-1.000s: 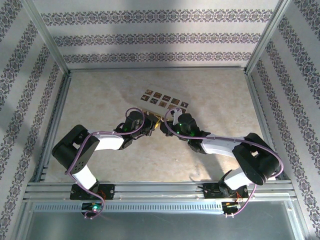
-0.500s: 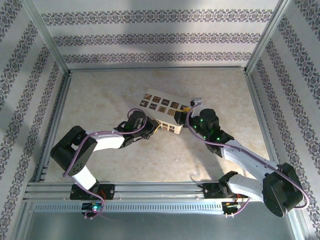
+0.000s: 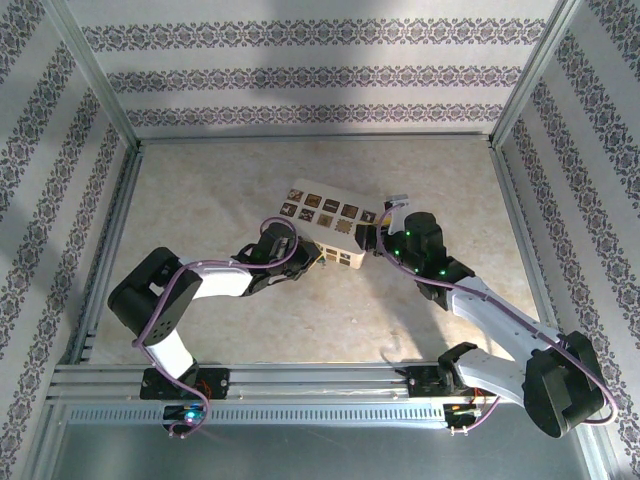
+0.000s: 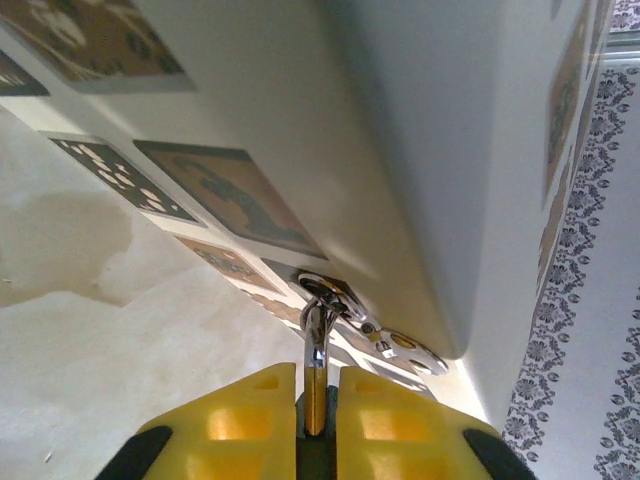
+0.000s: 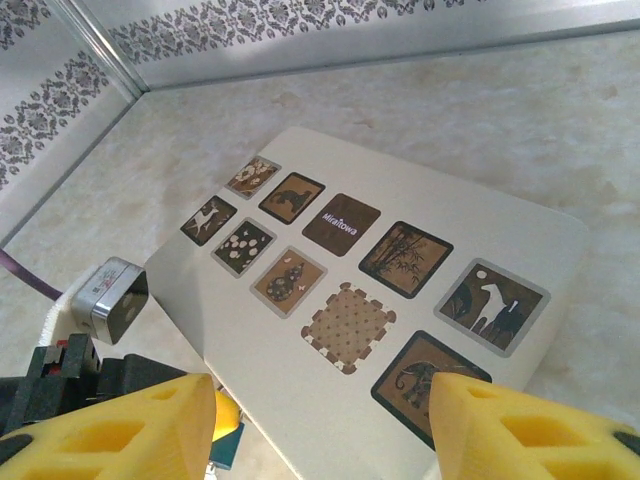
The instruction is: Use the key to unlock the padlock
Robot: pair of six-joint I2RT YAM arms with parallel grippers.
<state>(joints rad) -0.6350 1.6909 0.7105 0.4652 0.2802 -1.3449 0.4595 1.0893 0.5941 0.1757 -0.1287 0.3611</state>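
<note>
The left gripper (image 4: 317, 375) clamps the padlock (image 4: 314, 345); the right gripper (image 5: 315, 400), at three o'clock of the cream box (image 5: 450, 210), has its jaws apart; unlocking seems not yet done.

A cream box (image 5: 500, 235) with dark square picture tiles rests on the pale marbled bench (image 3: 200, 190), walls (image 3: 320, 75) of patterned wallpaper all around.
</note>
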